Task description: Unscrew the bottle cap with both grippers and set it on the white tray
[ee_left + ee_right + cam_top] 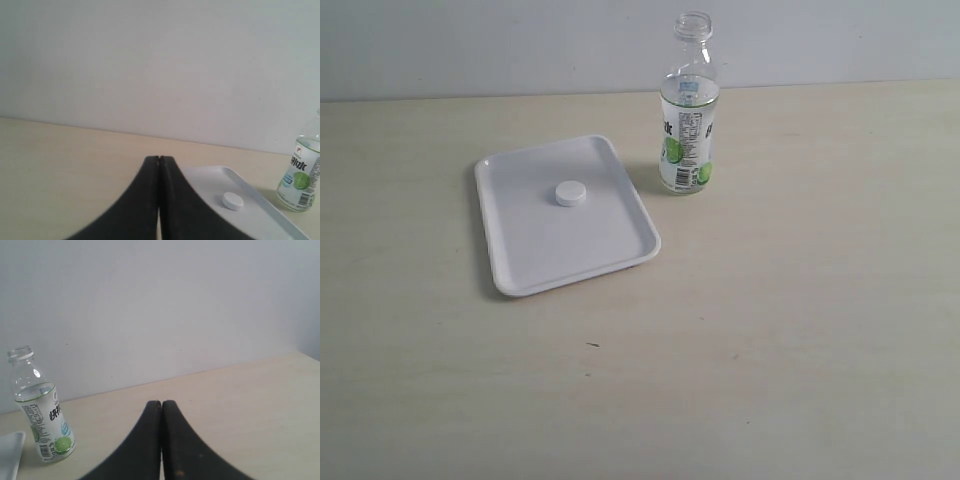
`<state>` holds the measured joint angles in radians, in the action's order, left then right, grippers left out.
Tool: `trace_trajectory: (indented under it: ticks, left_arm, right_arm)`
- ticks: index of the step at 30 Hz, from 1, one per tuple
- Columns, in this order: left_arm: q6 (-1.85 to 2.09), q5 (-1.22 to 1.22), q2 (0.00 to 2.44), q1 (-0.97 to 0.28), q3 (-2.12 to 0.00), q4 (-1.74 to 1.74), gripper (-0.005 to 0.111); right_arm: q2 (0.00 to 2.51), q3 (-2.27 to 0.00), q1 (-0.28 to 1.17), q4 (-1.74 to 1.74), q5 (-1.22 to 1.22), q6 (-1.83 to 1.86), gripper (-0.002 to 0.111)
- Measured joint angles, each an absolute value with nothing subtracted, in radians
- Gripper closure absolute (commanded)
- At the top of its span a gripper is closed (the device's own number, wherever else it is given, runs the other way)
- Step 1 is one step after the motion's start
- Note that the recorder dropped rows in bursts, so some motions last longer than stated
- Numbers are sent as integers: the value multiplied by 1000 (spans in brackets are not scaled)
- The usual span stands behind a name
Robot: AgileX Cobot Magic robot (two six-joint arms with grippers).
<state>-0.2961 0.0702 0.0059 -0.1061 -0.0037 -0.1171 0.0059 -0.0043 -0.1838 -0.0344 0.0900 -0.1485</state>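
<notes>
The white bottle cap (pixel 571 193) lies flat near the middle of the white tray (pixel 520 255). Just right of the tray's far corner the clear bottle (pixel 689 110) stands upright, its neck uncapped and its lime label facing me. Neither arm shows in the exterior view. In the left wrist view my left gripper (pixel 159 159) is shut with nothing between its black fingers; the cap (pixel 233 201), tray (pixel 270 220) and bottle (pixel 301 175) lie beyond it. My right gripper (pixel 161 403) is likewise shut and empty, with the bottle (pixel 41 410) off to one side and a tray corner (pixel 11 452) beside it.
The things stand on a pale wooden tabletop (pixel 780 340). A plain light wall (pixel 500 45) runs along its far edge.
</notes>
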Motion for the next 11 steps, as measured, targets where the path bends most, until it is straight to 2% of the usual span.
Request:
trace_trajectory:
  ticks: [11]
  left_arm:
    - [-296,68,6,-93,-4,-117,107]
  right_arm:
    - [6,-4,-184,-34,90,-148,108]
